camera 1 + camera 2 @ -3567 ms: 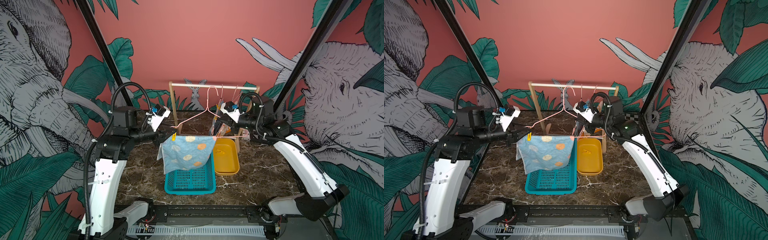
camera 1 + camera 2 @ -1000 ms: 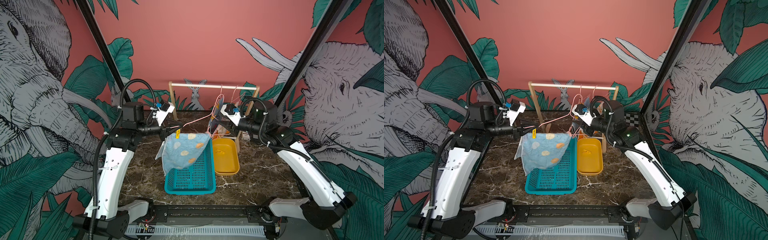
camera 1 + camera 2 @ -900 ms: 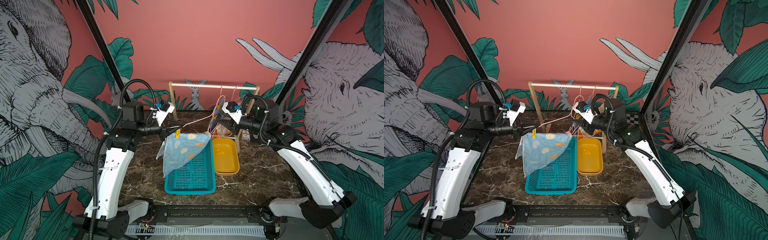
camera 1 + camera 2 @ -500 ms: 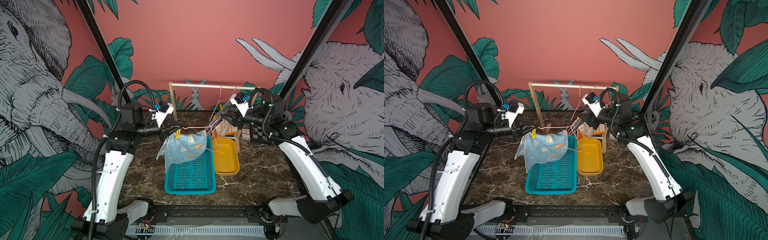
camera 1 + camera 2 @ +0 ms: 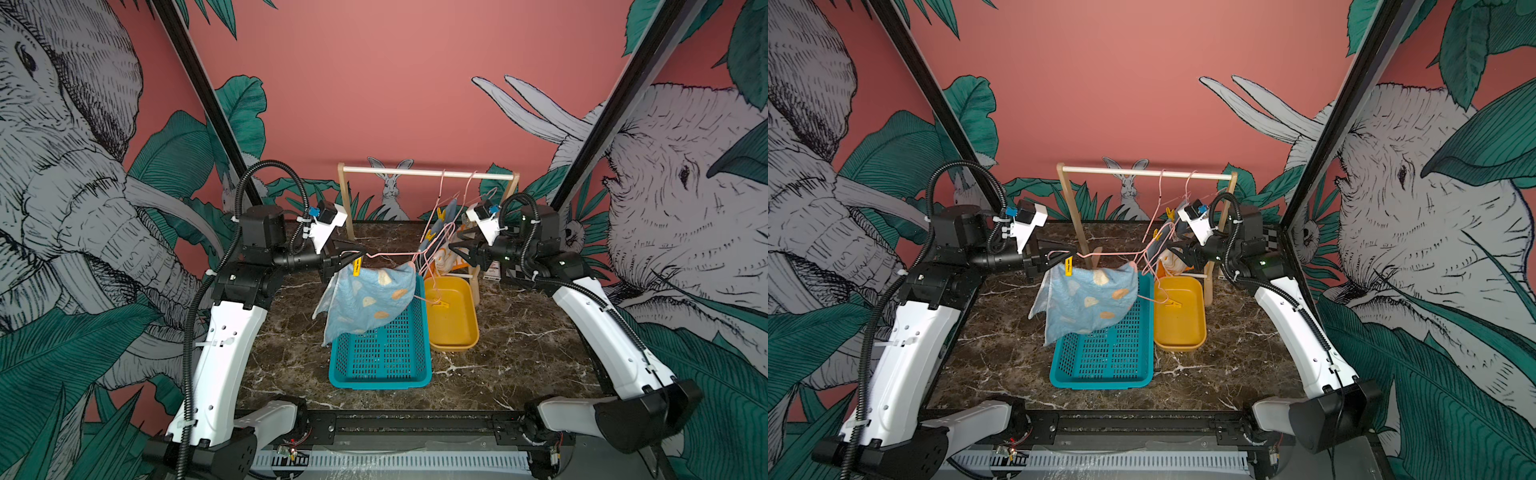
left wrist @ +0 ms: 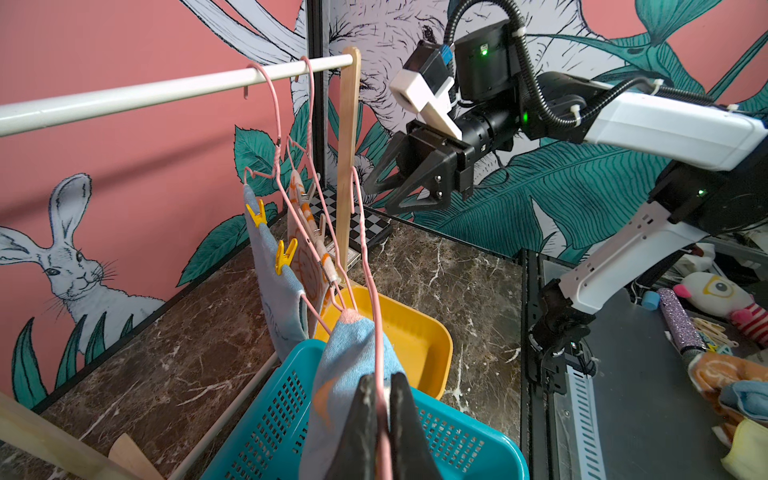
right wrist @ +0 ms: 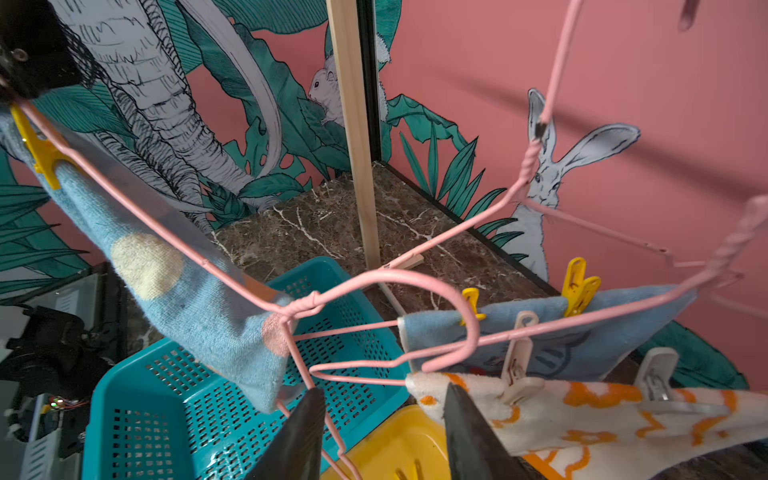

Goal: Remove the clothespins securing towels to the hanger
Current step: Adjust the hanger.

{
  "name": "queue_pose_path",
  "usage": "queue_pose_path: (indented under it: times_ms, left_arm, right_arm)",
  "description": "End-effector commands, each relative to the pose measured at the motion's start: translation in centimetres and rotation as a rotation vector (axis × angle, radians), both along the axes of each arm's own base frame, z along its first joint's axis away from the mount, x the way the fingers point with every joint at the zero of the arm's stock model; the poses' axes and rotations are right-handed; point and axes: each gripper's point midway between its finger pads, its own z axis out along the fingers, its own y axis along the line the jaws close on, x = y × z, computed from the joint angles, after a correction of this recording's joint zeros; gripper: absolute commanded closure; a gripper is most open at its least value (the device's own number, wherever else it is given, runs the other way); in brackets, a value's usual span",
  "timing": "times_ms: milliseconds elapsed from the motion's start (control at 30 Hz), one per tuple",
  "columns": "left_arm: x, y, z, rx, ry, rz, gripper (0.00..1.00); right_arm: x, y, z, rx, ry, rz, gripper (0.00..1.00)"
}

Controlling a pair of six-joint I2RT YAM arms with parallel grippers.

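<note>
Left gripper [image 6: 380,384] clenched on pink hanger [image 7: 309,300], light blue towel [image 5: 370,299] pinned by 1 yellow clothespin [image 5: 356,269], right gripper [image 7: 382,390] released, empty, beside cream towel [image 7: 602,411]

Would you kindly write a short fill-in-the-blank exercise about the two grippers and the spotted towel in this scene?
1. The left gripper is ____ on the pink hanger.
2. One ____ clothespin pins the spotted blue towel to that hanger.
3. The right gripper holds nothing, and its jaws stand ____.

Missing words: shut; yellow; open.
</note>
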Motion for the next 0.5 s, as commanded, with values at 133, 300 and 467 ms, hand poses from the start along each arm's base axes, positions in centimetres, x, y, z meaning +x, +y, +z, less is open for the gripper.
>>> queue_pose_path:
  times_ms: [133, 300, 467]
  left_arm:
    - [-1.3, -0.1, 2.2, -0.037, -0.082, -0.043, 1.00]
    - [-1.4, -0.1, 2.4, -0.040, -0.084, -0.045, 1.00]
    - [-1.6, -0.1, 2.4, -0.040, -0.084, -0.042, 1.00]
  right_arm:
    - [-0.8, 1.6, 1.1, 0.112, 0.003, 0.118, 0.51]
    - [-0.9, 2.3, 0.9, 0.137, 0.031, 0.164, 0.48]
    - [-1.1, 3.0, 0.6, 0.153, 0.055, 0.209, 0.46]
